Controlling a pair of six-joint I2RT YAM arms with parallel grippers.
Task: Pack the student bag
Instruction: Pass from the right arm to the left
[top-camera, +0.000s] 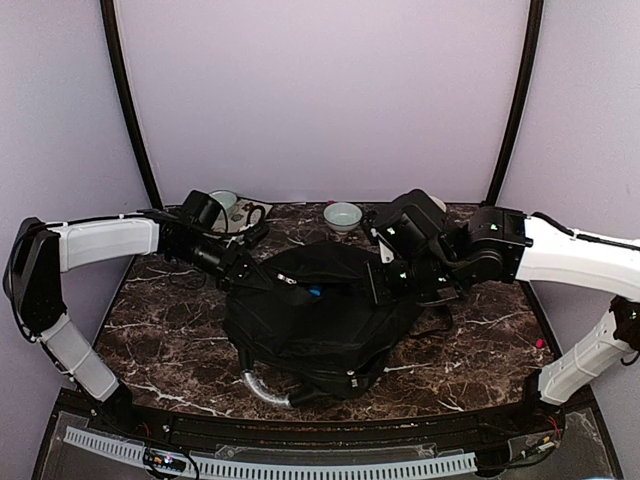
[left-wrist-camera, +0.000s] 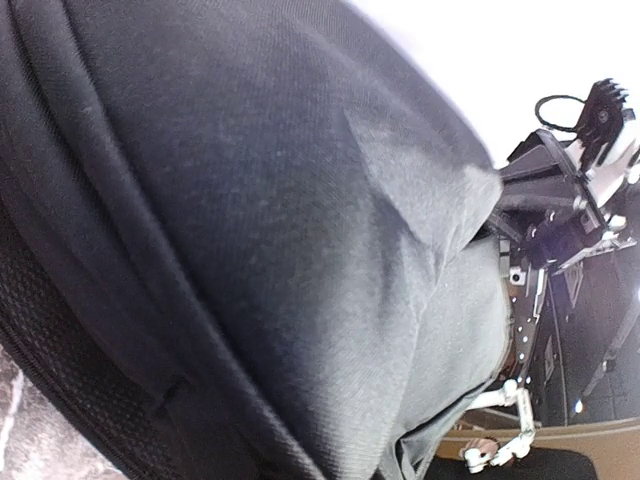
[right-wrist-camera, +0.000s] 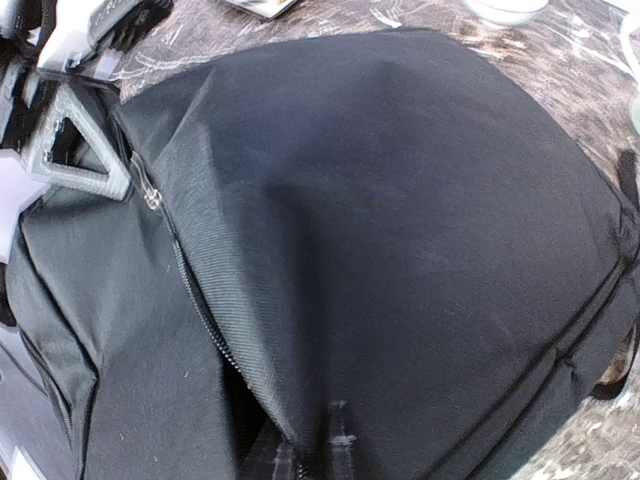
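Note:
The student bag (top-camera: 320, 320), a large black fabric backpack, lies in the middle of the marble table (top-camera: 160, 330) with its grey handle (top-camera: 262, 388) toward the near edge. My right gripper (top-camera: 383, 283) is at the bag's upper right edge. In the right wrist view its fingers (right-wrist-camera: 340, 445) are nearly closed at the fabric flap beside the open zipper (right-wrist-camera: 190, 290). My left gripper (top-camera: 262, 277) sits at the bag's upper left edge, one grey finger (right-wrist-camera: 75, 150) next to the zipper pull. The bag's fabric (left-wrist-camera: 300, 260) fills the left wrist view and hides those jaws.
A pale bowl (top-camera: 343, 215) stands at the back behind the bag. A cup (top-camera: 225, 203) and a flat item (top-camera: 248, 216) sit at the back left. Something small and blue (top-camera: 314, 293) shows at the bag's opening. A tiny pink item (top-camera: 541, 343) lies at the right edge.

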